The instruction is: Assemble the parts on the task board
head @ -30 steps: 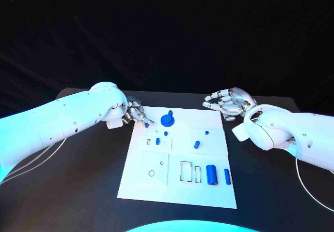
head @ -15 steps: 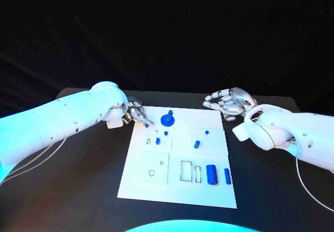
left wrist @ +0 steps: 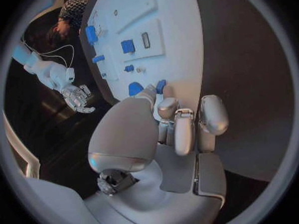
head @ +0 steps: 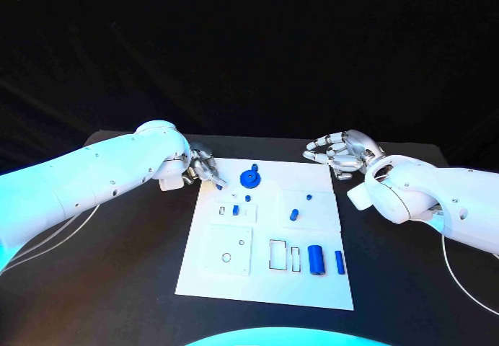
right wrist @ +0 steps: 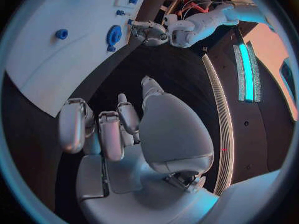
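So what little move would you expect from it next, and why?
Probably the left hand lifts slightly and carries the small blue part pinched at its fingertips toward a slot on the task board. It sits at the board's far left corner, next to the blue wheel-shaped part. The right hand hangs off the far right corner, holding nothing.
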Robot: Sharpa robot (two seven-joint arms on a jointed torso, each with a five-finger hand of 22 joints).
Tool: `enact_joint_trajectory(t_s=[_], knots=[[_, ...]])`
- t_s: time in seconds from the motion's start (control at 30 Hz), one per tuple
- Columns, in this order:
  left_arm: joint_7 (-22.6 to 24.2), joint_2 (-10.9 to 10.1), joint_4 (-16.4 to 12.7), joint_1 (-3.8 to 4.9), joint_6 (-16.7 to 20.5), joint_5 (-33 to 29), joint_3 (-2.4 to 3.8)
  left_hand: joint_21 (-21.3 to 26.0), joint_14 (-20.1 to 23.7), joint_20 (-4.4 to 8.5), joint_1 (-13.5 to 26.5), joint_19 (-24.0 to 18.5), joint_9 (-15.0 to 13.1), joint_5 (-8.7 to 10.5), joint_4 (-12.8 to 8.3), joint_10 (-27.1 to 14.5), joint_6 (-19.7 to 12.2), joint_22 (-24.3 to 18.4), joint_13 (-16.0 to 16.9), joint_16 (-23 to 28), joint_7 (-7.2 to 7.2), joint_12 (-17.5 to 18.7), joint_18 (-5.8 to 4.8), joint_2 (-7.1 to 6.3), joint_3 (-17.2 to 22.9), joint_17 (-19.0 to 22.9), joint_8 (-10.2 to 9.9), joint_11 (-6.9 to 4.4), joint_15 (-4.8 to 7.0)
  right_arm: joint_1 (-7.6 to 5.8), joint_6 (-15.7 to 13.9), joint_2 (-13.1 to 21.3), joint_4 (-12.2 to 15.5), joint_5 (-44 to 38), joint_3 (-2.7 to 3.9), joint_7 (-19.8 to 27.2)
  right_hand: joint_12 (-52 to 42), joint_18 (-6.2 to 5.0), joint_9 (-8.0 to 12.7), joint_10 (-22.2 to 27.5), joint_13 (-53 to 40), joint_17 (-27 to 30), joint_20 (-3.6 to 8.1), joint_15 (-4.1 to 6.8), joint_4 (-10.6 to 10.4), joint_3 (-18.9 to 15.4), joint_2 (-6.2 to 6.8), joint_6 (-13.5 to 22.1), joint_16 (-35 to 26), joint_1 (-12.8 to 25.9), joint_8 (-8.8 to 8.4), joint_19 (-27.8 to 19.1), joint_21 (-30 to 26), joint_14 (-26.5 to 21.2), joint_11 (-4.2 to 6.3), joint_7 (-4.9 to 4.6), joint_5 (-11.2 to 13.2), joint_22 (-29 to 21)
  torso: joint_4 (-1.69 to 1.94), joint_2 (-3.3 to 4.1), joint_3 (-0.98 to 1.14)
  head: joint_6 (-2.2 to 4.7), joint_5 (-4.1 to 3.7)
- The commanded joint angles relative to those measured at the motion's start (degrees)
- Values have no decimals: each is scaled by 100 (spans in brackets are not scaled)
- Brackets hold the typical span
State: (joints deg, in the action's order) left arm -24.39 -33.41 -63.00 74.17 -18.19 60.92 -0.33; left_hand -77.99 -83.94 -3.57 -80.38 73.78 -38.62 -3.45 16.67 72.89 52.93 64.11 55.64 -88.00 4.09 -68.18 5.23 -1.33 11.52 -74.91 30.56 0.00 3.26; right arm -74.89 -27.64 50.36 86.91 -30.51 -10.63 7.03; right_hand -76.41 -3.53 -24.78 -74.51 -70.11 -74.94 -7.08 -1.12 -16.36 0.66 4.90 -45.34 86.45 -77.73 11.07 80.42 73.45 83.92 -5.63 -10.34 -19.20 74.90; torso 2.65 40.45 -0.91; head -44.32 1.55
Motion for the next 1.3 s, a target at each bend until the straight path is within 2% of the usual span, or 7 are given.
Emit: enact_joint_trajectory(t_s=[0.03,0.13,0.43,0.7,0.9,1.17,1.3], knots=[[60,14,-7,-6,-134,-96,-5,37,-476,35,-170,-27,-11,-18,-9,4,-17,-7,-12,-11,-38,-11,35,45,180,-1093,52,-32,6,5,44,-4,1,-46,0,59,-11,-71,6,4,-5,-562,11,12,-23,7,14,-23,-16,50,25,-31,-23,388,25,6,-25,271,-3,-1,-2,3,5],[62,9,-4,-6,-160,-128,-6,33,-477,42,-361,-24,-52,-13,-1,8,-80,6,-6,-12,-26,-19,35,3,675,-1094,139,-30,11,6,45,-3,-1,-46,0,58,-11,-73,9,4,-2,-556,11,12,-20,11,10,-24,-18,53,28,-34,-32,387,26,6,-29,267,1,-2,-1,-3,4],[46,-84,-49,-7,-102,-458,-9,27,-477,27,-67,-18,-293,-23,-187,40,-255,39,-33,-13,-10,-32,30,-571,2425,-1094,488,-11,-11,10,52,-2,-6,-46,0,56,-11,-73,9,4,-2,-556,11,12,-20,11,10,-24,-18,53,28,-34,-32,387,26,6,-29,267,0,-1,-1,-7,7],[-46,-290,-276,-7,228,-1208,-13,-12,-498,38,249,41,-385,-18,-472,121,-268,117,19,-38,-11,-83,17,-748,3058,-1147,625,-22,3,12,52,4,-10,-46,-1,54,-11,-73,9,4,-2,-556,11,12,-20,11,10,-24,-18,53,28,-34,-32,387,26,6,-29,267,0,0,-1,-15,0],[-230,-631,-882,-7,718,-1575,-16,-32,-510,69,737,81,-482,-68,-912,179,-254,149,-20,-48,-31,-65,13,-975,3801,-1171,790,-51,34,13,46,16,-23,-45,-1,54,-11,-73,9,4,-2,-556,11,12,-20,11,10,-24,-18,53,28,-34,-32,387,26,6,-29,267,6,-2,1,-30,-17],[-385,-1042,-1633,-26,1254,-1350,-34,-67,-506,83,905,136,-509,-88,-1050,241,-226,220,-2,-39,-54,-85,-1,-1022,3962,-1155,853,-72,51,14,13,18,-42,-18,-2,104,12,-86,14,31,34,-505,12,13,-24,17,1,-26,-39,63,33,-64,-87,375,27,7,-41,230,2,-12,7,-54,7],[-426,-1184,-1900,-39,1408,-1150,-76,-103,-505,92,966,186,-514,-100,-1113,294,-199,289,46,-35,-68,-120,-15,-1051,4030,-1145,878,-86,62,14,-46,15,-58,31,-3,165,677,-232,40,664,895,186,26,36,-21,59,0,-21,-404,91,50,-444,-763,169,47,22,-76,-230,5,-10,2,-57,18]])
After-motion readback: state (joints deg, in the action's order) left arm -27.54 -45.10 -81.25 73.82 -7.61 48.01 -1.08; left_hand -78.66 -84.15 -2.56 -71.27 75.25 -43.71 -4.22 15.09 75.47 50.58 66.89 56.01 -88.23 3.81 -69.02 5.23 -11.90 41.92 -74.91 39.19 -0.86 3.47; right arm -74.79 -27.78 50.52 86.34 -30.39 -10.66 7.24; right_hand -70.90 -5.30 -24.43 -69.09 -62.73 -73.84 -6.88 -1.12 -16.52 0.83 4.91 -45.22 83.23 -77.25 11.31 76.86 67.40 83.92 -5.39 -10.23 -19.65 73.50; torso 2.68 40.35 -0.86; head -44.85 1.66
